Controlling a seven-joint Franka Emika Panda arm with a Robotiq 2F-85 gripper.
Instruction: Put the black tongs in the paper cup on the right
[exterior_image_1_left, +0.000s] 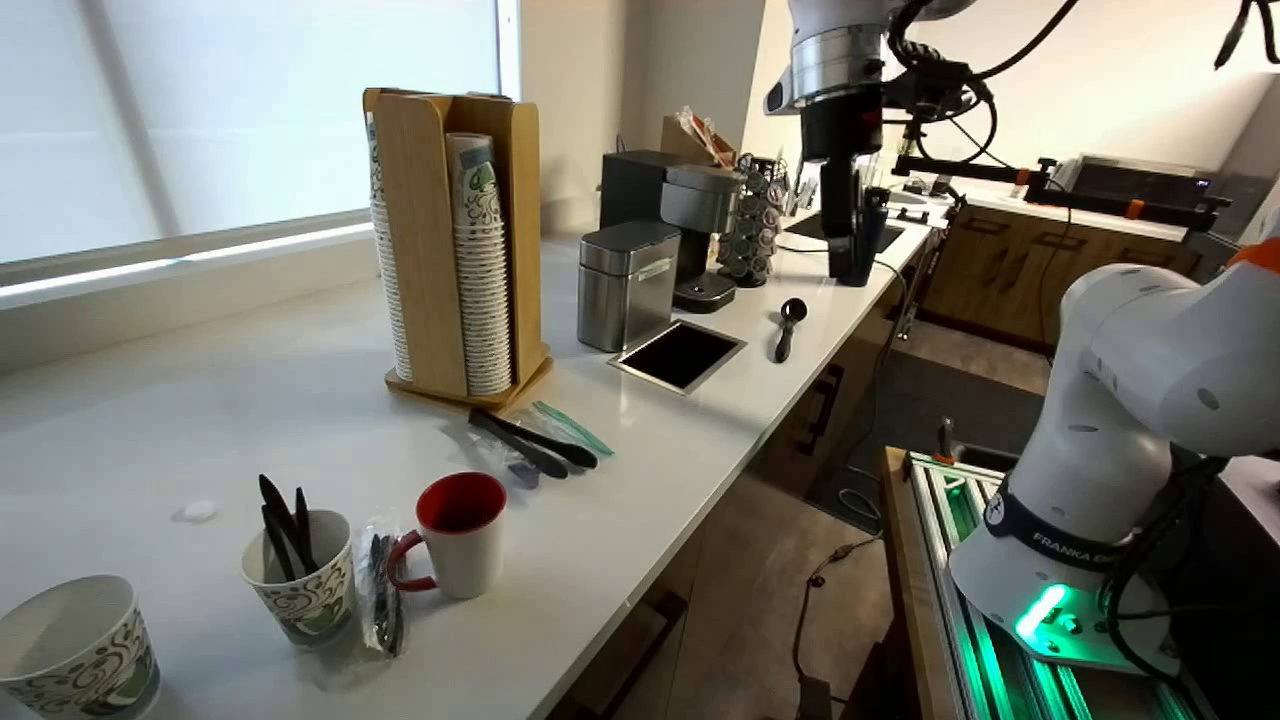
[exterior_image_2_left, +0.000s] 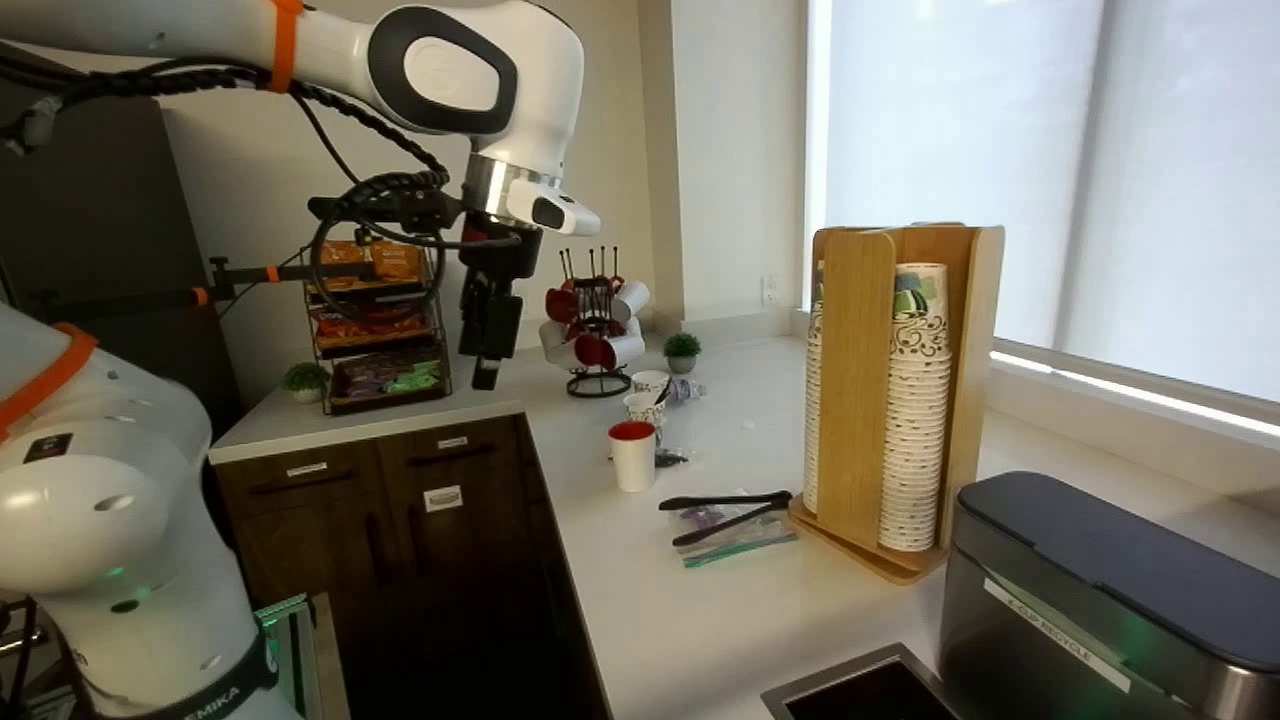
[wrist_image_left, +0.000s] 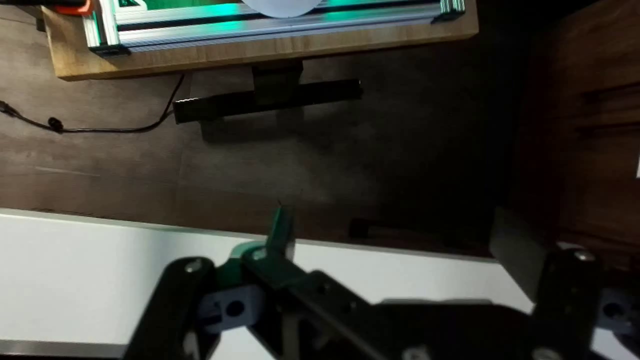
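Note:
The slim black tongs (exterior_image_1_left: 535, 443) lie spread on a clear plastic bag beside the wooden cup holder; they also show in the other exterior view (exterior_image_2_left: 725, 515). The printed paper cup (exterior_image_1_left: 318, 608) stands upright and holds several black utensils; it shows small in the other exterior view (exterior_image_2_left: 646, 408). A second printed paper cup (exterior_image_1_left: 90, 670) stands beside it. My gripper (exterior_image_1_left: 850, 272) is high, far from the tongs and cups; it also shows in the other exterior view (exterior_image_2_left: 486, 372). In the wrist view, its fingers (wrist_image_left: 400, 245) are wide apart with nothing between them. Tongs and cups are out of the wrist view.
A red-lined mug (exterior_image_1_left: 470, 555) stands between the cups and the tongs. The wooden holder (exterior_image_1_left: 425, 250) with stacked cups stands at the back. A steel bin (exterior_image_1_left: 628, 285), a square counter opening (exterior_image_1_left: 680, 355) and a black scoop (exterior_image_1_left: 788, 330) lie farther along the counter.

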